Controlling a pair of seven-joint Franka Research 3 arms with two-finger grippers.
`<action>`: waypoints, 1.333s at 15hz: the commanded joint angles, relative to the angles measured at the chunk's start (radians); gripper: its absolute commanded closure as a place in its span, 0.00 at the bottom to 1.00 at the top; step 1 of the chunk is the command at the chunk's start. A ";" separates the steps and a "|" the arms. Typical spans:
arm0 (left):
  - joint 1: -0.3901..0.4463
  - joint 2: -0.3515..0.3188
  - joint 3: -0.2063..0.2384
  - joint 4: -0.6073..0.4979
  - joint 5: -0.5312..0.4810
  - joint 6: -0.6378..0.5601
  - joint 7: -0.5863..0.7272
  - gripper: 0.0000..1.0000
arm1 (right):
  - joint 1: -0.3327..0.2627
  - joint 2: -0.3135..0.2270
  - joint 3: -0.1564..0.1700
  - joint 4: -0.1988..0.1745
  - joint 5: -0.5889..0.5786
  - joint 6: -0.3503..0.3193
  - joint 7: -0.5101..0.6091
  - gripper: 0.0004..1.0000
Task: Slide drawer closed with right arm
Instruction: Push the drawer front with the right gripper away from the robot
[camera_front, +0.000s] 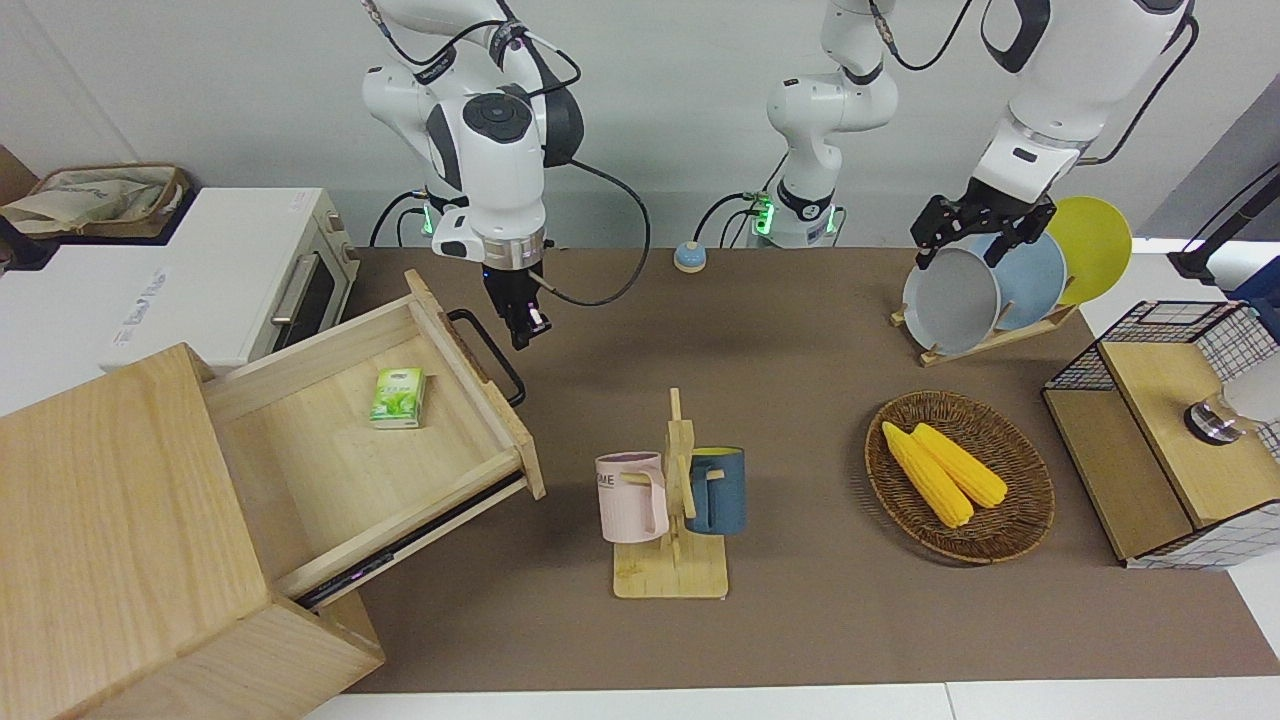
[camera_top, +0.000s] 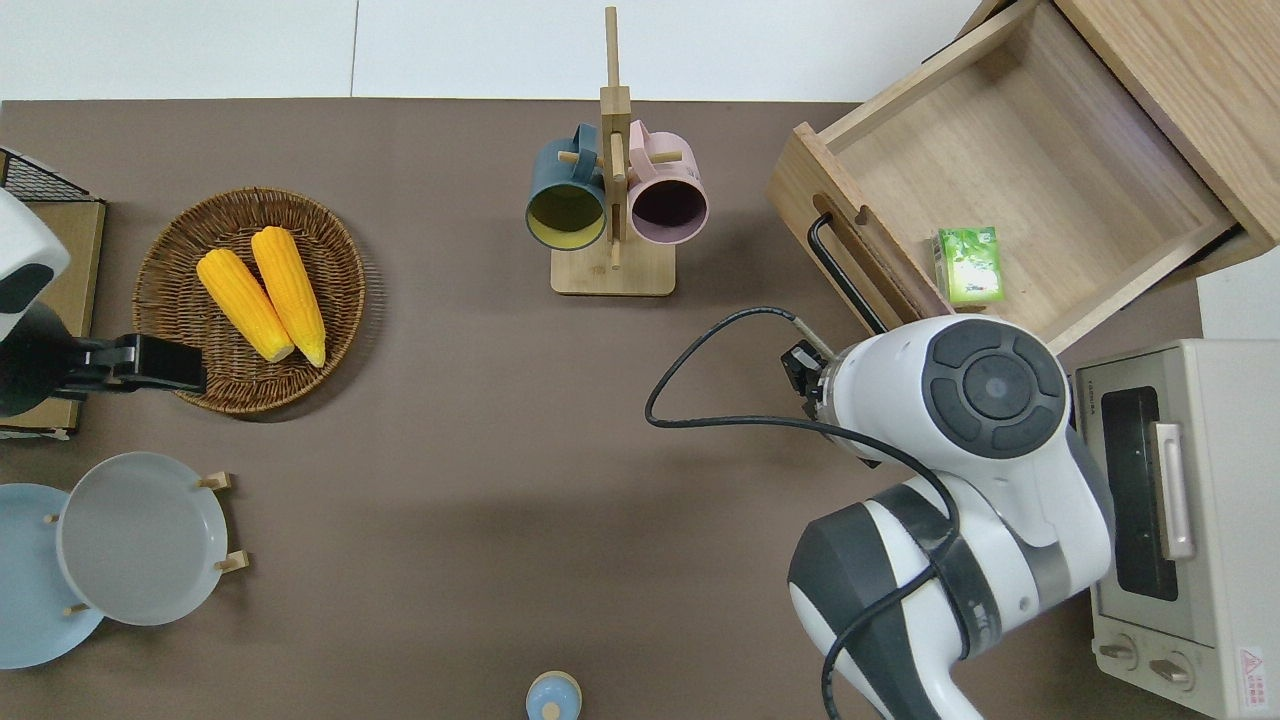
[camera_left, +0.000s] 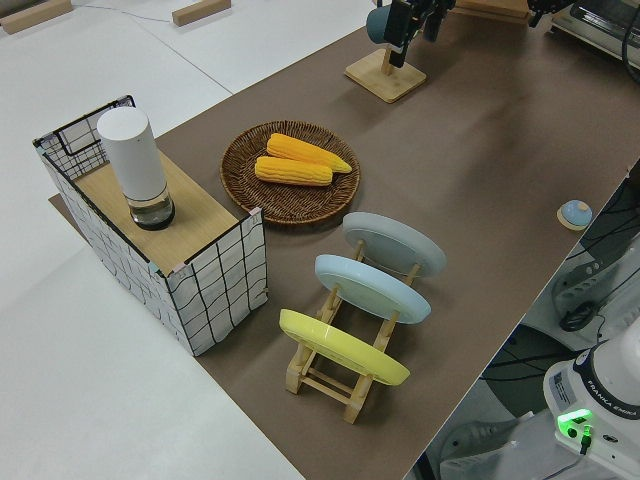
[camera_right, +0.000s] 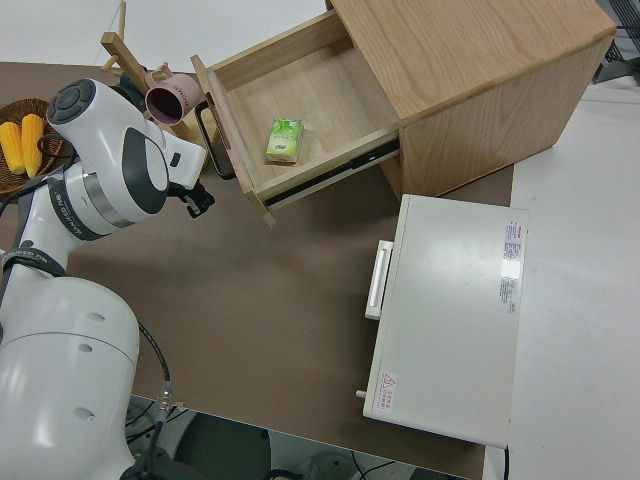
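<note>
While drawer (camera_front: 380, 440) sitting fully open, nothing closed yet; right hand (camera_front: 522, 325) hovering just beside black handle (camera_front: 487, 352), not touching, fingers shut on nothing. Push still left. Left arm parked.

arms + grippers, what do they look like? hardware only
Both arms are white, rounded links with dark grey joint caps and black cables looped alongside. The right arm has a silver wrist ring above its black gripper. The left gripper is black too. Green lights glow at the bases.

Robot lab: Franka arms (camera_front: 490, 130), staged kitchen props on brown table (camera_front: 780, 400).
</note>
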 joint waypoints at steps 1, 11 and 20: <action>-0.005 -0.007 0.004 0.001 0.013 -0.005 0.006 0.00 | -0.002 0.031 0.006 0.041 -0.059 0.003 0.053 1.00; -0.005 -0.007 0.004 0.001 0.013 -0.005 0.006 0.00 | 0.007 0.082 0.006 0.124 -0.092 -0.045 0.070 1.00; -0.006 -0.007 0.002 0.001 0.013 -0.006 0.006 0.00 | 0.001 0.112 -0.003 0.174 -0.097 -0.049 0.067 1.00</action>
